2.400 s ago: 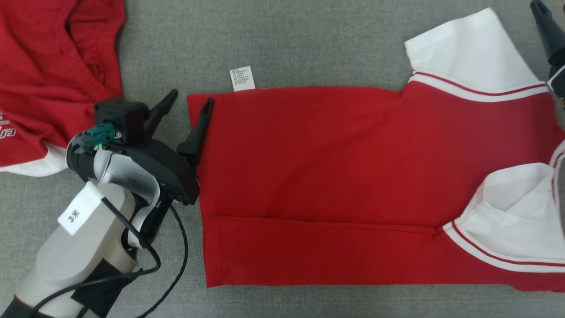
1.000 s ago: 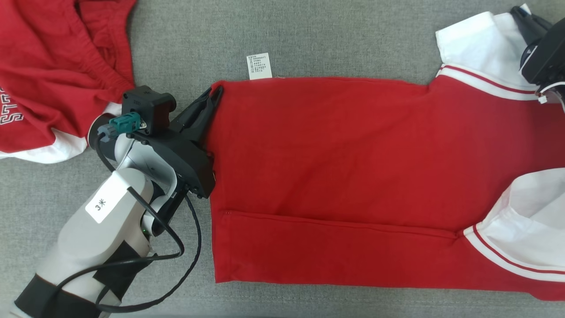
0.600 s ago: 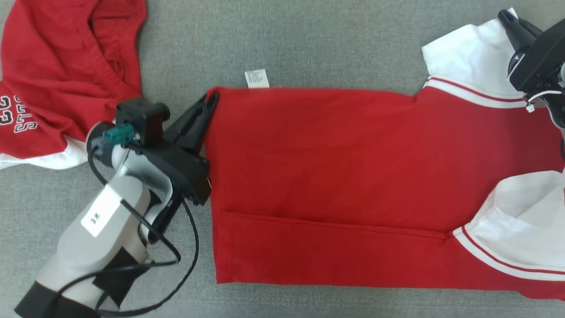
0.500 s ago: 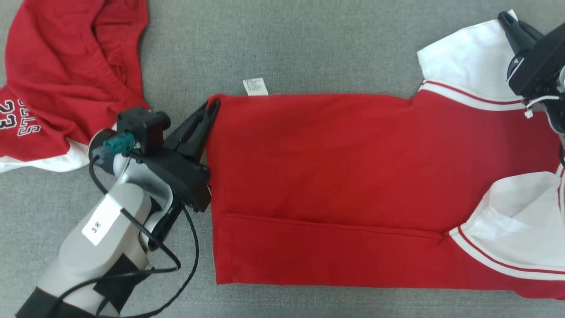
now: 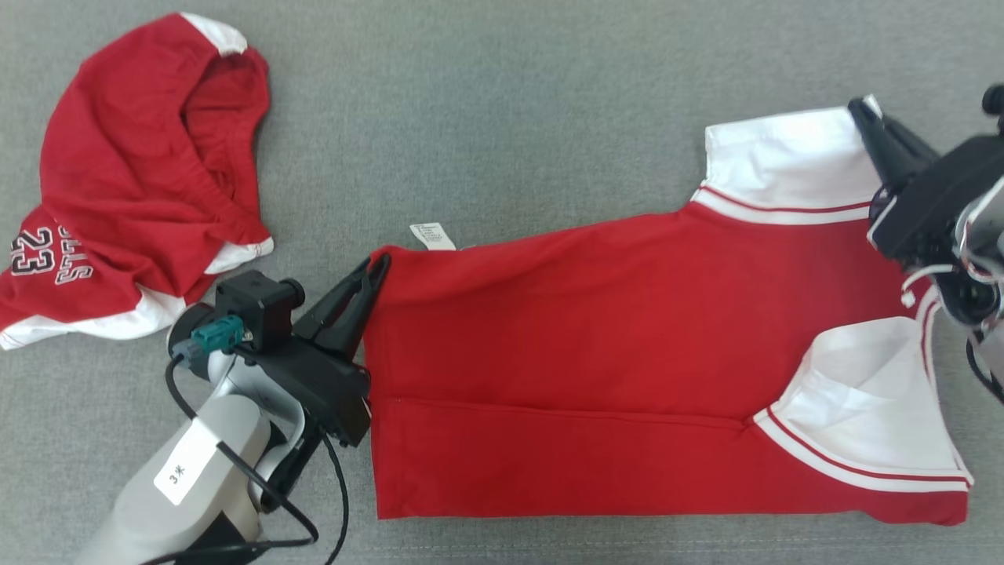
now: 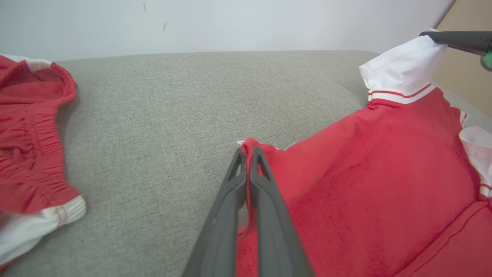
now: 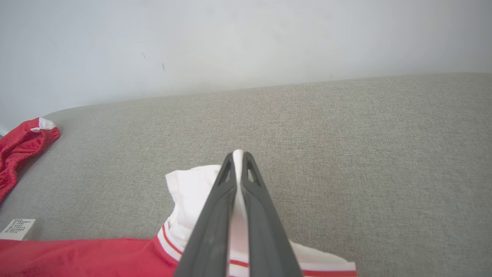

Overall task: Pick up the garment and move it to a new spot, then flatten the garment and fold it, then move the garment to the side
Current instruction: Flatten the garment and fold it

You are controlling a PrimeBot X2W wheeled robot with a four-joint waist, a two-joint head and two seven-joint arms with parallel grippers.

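We are seeing soft, even light falling from above on the grey fabric surface (image 5: pixel 510 118), with the red shirt (image 5: pixel 588 353) casting a thin shadow along its near hem. Its white sleeve (image 5: pixel 784 157) is washing out toward white. In the left wrist view, the fingers (image 6: pixel 265 215) of the left gripper (image 6: pixel 248 154) are blurring near the lens, and the wide angle is bowing the surface's far edge.

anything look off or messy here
The shirt lies askew: its far edge slants between the left gripper and right gripper, both pinching it. Its care label sticks out. Red shorts sit crumpled nearby.
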